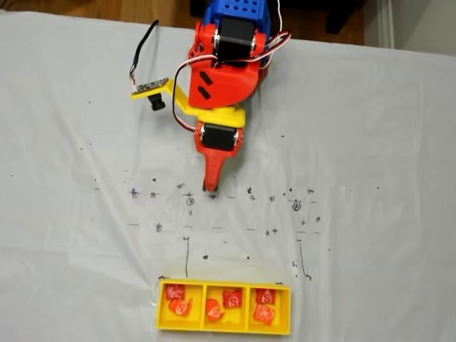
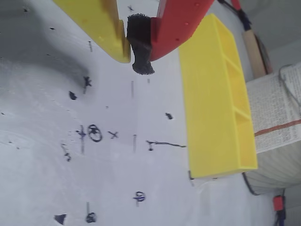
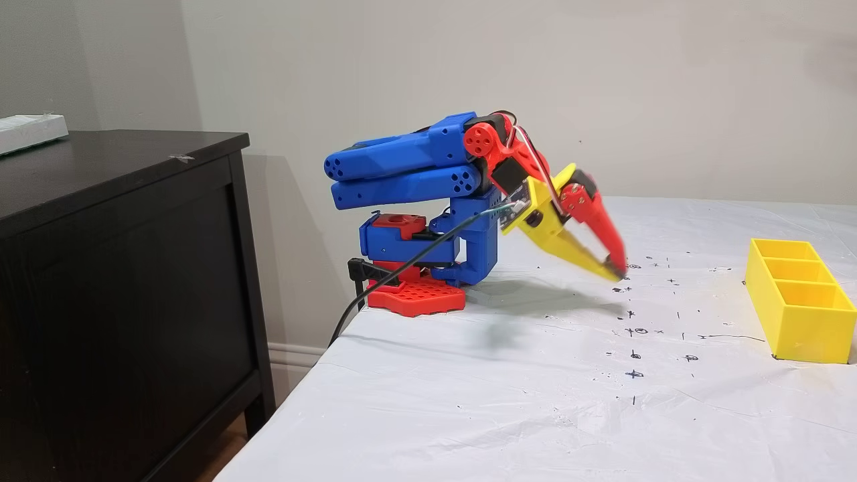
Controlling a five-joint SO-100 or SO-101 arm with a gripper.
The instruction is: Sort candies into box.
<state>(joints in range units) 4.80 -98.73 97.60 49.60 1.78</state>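
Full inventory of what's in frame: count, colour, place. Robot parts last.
candies: six, orange-red, two in each compartment of the box.
box: one, yellow, three compartments, near edge of the table in a fixed view from above.
table cover: one, white, marked with small pen crosses and circles.
cabinet: one, dark, beside the table in a fixed view from the side.
arm: one, blue and red, folded back over its base.
wrist camera: one, on a yellow bracket.
gripper: one, yellow and red fingers, shut, empty, tip low over the cover, apart from the box.
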